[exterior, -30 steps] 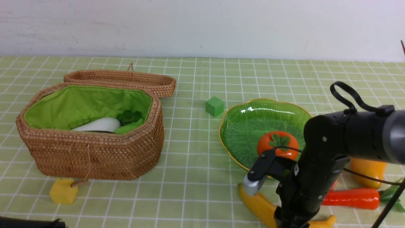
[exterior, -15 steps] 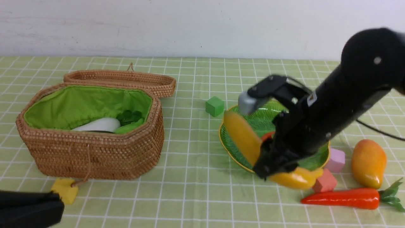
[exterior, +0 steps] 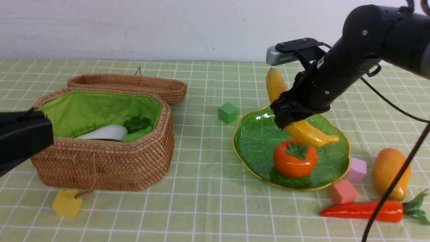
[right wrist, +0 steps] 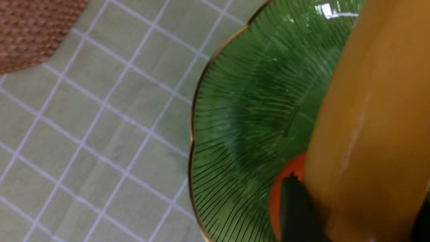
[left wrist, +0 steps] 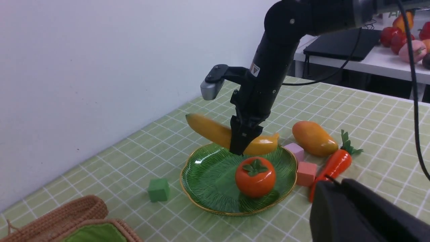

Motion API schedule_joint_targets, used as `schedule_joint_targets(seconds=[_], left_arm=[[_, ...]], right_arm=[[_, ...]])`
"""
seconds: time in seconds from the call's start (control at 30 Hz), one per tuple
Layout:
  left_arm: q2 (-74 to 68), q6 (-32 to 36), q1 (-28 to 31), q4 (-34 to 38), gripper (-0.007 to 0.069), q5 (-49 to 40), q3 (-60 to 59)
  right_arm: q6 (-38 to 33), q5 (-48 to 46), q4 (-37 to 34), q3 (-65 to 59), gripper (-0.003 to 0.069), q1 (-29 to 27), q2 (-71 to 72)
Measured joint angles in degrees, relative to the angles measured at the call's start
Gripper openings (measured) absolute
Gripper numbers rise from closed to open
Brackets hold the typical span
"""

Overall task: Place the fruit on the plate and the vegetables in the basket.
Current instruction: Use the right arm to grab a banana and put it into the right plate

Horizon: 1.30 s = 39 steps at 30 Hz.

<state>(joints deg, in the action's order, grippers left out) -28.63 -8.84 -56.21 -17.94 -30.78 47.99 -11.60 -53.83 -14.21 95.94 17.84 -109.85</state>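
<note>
In the front view the right gripper is clamped across the middle of the long, glossy yellow banana. It holds the banana slanted in the air over the far half of the plate, a shallow green glass dish with fine ribs, a scalloped outline and a thin gold rim. On the plate sits the round orange persimmon with its green leafy cap. The oval mango and the smooth red-orange carrot lie on the checked green tablecloth to the plate's right, near a pink cube and a salmon cube. A green cube sits between the plate and the basket. The oblong wicker basket, tightly woven and lined with bright green cloth, stands open on the left with its flat lid lying behind it. Inside lies a white radish with dark leaves. A yellow cube rests by its cord. The black left gripper juts in at the left edge, jaws closed and empty. The left wrist view shows the banana tilted above the plate's far rim, the persimmon below it, and the mango, carrot and two cubes just beside the plate. In the right wrist view the banana's shiny skin fills one side. The ribbed glass and a sliver of persimmon lie beneath it, and a dark fingertip presses against it.
</note>
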Motion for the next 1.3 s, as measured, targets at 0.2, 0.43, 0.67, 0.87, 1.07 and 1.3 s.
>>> schedule_joint_targets(seconds=[0.2,0.43,0.67,0.87,1.07,1.3], left_arm=[[0.0,-0.3,0.0,-0.1,0.0017,-2.3,0.0],[0.0,-1.0,0.0,-0.2,0.002,-4.1,0.0],[0.0,-1.2,0.0,0.2,0.002,-4.3,0.0],[0.0,-1.2,0.0,0.3,0.0022,-4.3,0.0],[0.0,-1.2,0.0,0.3,0.0027,-4.3,0.0],[0.0,-1.2,0.0,0.3,0.0029,-4.3,0.0]], right_arm=[[0.0,1.3,1.9,3.6,0.0316,-2.8,-4.6],[-1.7,2.2,6.1,3.8,0.0316,-3.6,-7.0],[-3.7,1.0,9.0,3.8,0.0316,-3.5,-8.6],[-2.7,0.2,8.5,3.8,0.0331,-3.5,-8.6],[-1.6,-1.3,8.0,3.8,0.0473,-3.5,-8.6],[-1.5,-5.9,7.9,3.8,0.0562,-3.5,-5.7]])
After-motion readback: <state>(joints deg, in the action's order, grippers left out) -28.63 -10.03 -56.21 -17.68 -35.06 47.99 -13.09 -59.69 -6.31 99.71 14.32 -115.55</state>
